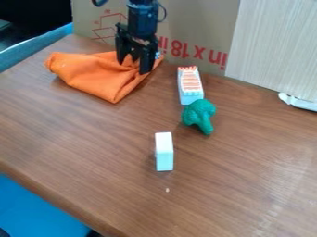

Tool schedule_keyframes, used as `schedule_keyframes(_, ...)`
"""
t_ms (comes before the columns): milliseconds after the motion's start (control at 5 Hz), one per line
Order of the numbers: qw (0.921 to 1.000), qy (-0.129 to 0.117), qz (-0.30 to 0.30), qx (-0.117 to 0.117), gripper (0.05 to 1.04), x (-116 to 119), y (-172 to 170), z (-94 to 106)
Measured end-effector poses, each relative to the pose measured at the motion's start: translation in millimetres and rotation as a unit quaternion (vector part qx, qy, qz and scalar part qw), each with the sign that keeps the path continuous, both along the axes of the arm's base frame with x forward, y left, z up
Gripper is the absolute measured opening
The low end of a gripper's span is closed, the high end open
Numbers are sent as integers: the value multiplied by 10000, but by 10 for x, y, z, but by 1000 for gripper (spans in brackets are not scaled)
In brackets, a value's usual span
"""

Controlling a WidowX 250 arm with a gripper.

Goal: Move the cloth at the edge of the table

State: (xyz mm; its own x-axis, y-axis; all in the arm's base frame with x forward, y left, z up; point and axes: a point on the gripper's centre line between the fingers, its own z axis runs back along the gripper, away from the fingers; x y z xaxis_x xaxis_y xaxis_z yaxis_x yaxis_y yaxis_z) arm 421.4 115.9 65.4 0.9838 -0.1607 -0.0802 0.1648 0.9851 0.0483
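One orange cloth (pixel 93 74) is seen at the far left part of the table (pixel 93 139), close to the back edge, its soft, matte fabric gathered into loose folds and drawn out to a blunt point toward the camera. Rounded bulges are formed at its left end, and creases are bunched under the black gripper (pixel 134 68), which is hung over its right part. The hard, angular fingers (pixel 147 62) are set widely apart, with orange fabric seen between them; whether the cloth is touched by both tips cannot be made out.

To the right, an oblong pale blue block (pixel 191 86) is topped with orange and white ridges, whose material cannot be told. Just in front of it, a green toy broccoli (pixel 199 114) is laid with its bumpy head toward the block and its smooth stem toward the camera. Nearer still, a plain, straight-sided white block (pixel 164 152) is placed on the smooth, brown, wood-grained tabletop.

Behind, flat cardboard (pixel 204 18) is marked with red print and is partly covered by the arm (pixel 142 21). A pale panel (pixel 278 46) with fine vertical streaks is cut off by the top and right borders, as is a glossy white piece (pixel 300 102) at its foot by the right one.
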Motion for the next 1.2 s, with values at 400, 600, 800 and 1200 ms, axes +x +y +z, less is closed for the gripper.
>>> schedule_keyframes(400, 9978, -532, 5, -386, 1001, -256, 171, 386)
schedule_keyframes(600, 9976, -613, -60, -301, 1001, -314, 182, 375)
schedule_keyframes(800, 9965, -675, 502, -1, 1001, -287, 236, 296)
schedule_keyframes(1200, 9969, -506, 568, 213, 1001, -166, 286, -84)
